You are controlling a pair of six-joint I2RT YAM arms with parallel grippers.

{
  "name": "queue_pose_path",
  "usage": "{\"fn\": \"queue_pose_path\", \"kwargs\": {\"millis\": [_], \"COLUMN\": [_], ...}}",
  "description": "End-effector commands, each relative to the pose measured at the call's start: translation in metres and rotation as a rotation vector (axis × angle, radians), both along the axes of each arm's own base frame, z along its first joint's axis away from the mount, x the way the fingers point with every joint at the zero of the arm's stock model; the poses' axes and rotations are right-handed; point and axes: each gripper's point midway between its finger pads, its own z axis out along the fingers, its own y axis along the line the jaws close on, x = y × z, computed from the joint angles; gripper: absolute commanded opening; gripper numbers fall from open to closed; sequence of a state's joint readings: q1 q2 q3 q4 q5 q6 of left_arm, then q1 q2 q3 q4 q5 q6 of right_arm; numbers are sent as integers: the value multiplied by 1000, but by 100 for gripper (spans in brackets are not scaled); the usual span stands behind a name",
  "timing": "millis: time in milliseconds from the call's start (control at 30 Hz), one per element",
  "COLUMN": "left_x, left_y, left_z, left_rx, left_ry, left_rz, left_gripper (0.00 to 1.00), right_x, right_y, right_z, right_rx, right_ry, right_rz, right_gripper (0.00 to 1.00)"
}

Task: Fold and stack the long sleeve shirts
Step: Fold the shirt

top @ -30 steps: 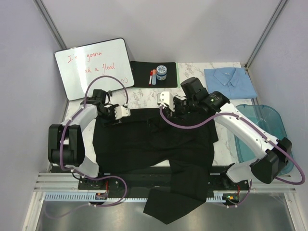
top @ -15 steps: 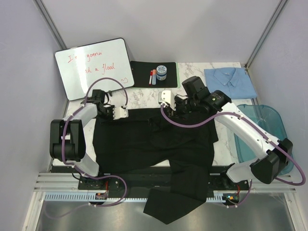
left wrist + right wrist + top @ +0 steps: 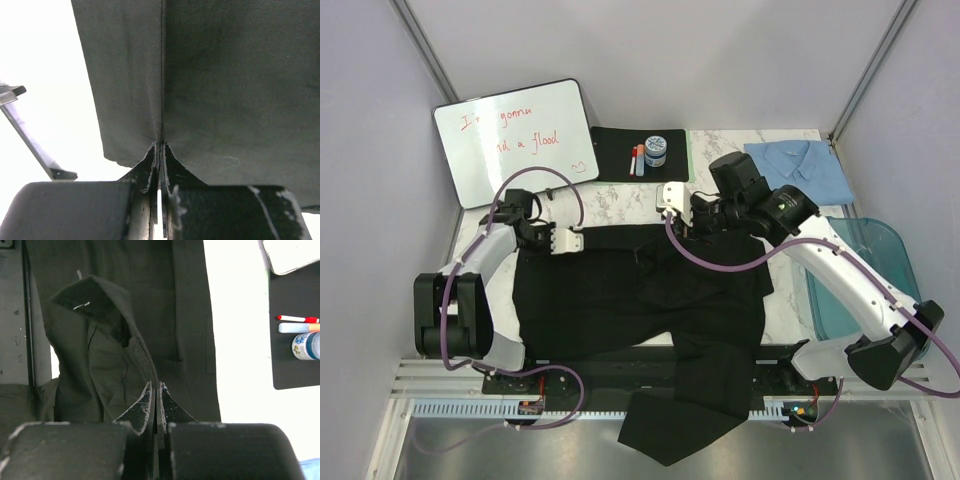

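Observation:
The large black long sleeve shirt [image 3: 640,295] lies spread over the middle of the table, and its lower part hangs off the near edge. My left gripper [image 3: 578,240] is shut on the shirt's far left edge; the left wrist view shows its jaws [image 3: 160,148] pinching the black cloth [image 3: 225,90]. My right gripper [image 3: 668,218] is shut on a raised fold by the collar at the far middle, and this fold [image 3: 135,347] hangs from its closed jaws [image 3: 156,388]. The light blue shirt [image 3: 800,170] lies folded at the far right.
A whiteboard [image 3: 515,140] leans at the far left. A black green-edged mat [image 3: 615,150] carries markers [image 3: 637,160] and a small jar [image 3: 655,151]. A teal bin [image 3: 870,265] stands at the right edge.
The left gripper has closed on the black shirt's far left edge. The right arm has lifted the collar fold a little higher.

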State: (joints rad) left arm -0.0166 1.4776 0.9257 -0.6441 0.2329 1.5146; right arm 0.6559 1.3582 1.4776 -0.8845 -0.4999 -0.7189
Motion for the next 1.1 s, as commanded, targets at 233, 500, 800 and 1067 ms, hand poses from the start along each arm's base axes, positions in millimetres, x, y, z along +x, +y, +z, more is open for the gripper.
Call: {"fn": "queue_pose_path", "kwargs": {"millis": [233,500,800,1067], "left_x": [-18,-15,-119,-140], "left_y": [4,-72,-154,-204], "left_z": [-26,115,223,205], "left_rx": [28,-500,-860,-882], "left_ry": [84,-18,-11,129], "left_rz": [-64,91,13,29], "left_gripper": [14,83,99,99], "right_x": [-11,-5,1,-2], "right_y": [0,20,43,54], "right_z": [24,16,10,8], "right_rx": [47,63,76,77], "right_ry": [-25,32,53,52], "right_rz": [44,62,75,97], "right_gripper": [0,0,0,0]}}
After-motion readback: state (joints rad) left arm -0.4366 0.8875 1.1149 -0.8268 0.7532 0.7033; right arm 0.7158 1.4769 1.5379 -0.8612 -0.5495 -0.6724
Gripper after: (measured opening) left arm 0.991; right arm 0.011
